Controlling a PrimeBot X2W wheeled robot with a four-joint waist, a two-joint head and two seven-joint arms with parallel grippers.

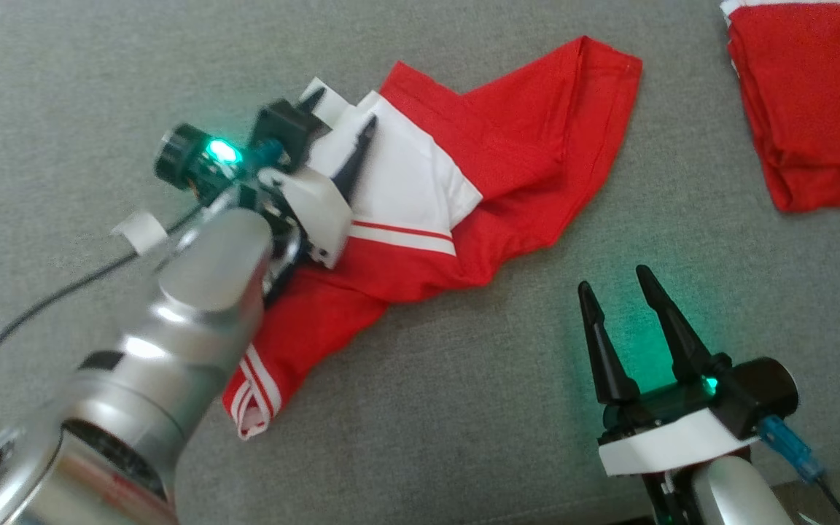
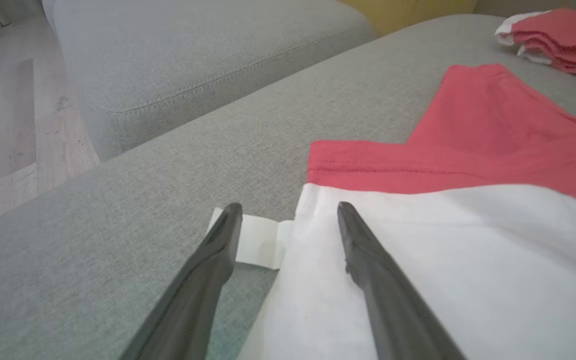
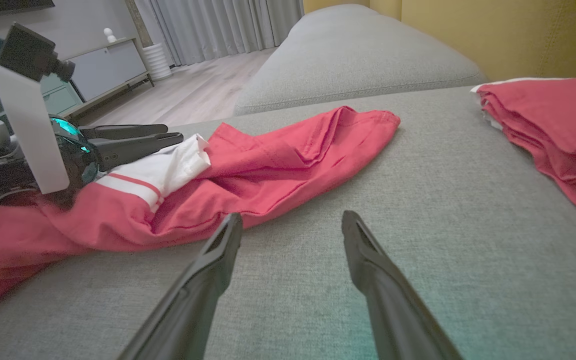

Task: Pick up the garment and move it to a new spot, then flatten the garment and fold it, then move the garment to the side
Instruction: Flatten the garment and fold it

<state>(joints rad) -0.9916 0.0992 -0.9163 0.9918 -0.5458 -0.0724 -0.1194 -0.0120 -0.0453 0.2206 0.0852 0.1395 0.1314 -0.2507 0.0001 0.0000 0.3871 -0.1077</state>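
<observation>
Our left gripper (image 1: 343, 111), fingers spread wide, straddles the white edge of the garment (image 1: 529, 153), so it is the nearer arm. The garment lies crumpled mid-cushion, its long axis running near-left to far-right. Our right gripper (image 1: 613, 281), likewise spread and empty, hovers near its near edge. The surface is a grey sofa cushion (image 1: 427, 452), with wooden floor (image 3: 193, 95) beyond.

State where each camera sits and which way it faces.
Head: on the robot's head, looking down at the sofa and garment; left hand, its forearm and right hand show.
Left wrist: behind the left hand, looking low along its open fingers across the garment's white panel.
Right wrist: behind the right hand, facing across bare sofa; own fingers and the left hand show.
Shared: all see the garment and folded pile.
</observation>
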